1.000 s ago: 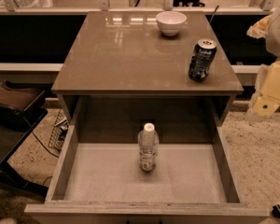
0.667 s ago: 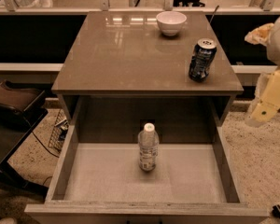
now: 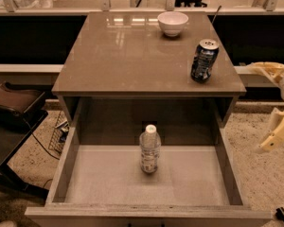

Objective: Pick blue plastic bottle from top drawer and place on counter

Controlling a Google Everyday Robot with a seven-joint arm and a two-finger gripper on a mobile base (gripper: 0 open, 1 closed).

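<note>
Left edge: dark seat [image 3: 14,103], cut off by the frame. Top drawer [image 3: 61,174] stands open below the counter [image 3: 123,56], its front partly out of frame. Blue plastic bottle [image 3: 150,150] upright on the drawer floor, mid-width: clear body, white cap, pale label, print unreadable. On the counter: white bowl [image 3: 173,22], dark can [image 3: 203,60]. Gripper [image 3: 255,108] at right edge, partly cut off, fingers spread, empty.

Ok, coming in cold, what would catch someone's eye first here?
The open drawer, with the bottle standing upright alone at its middle. Then the dark can near the right edge of the counter and the white bowl at its back, with the gripper off to the right, outside the drawer.
</note>
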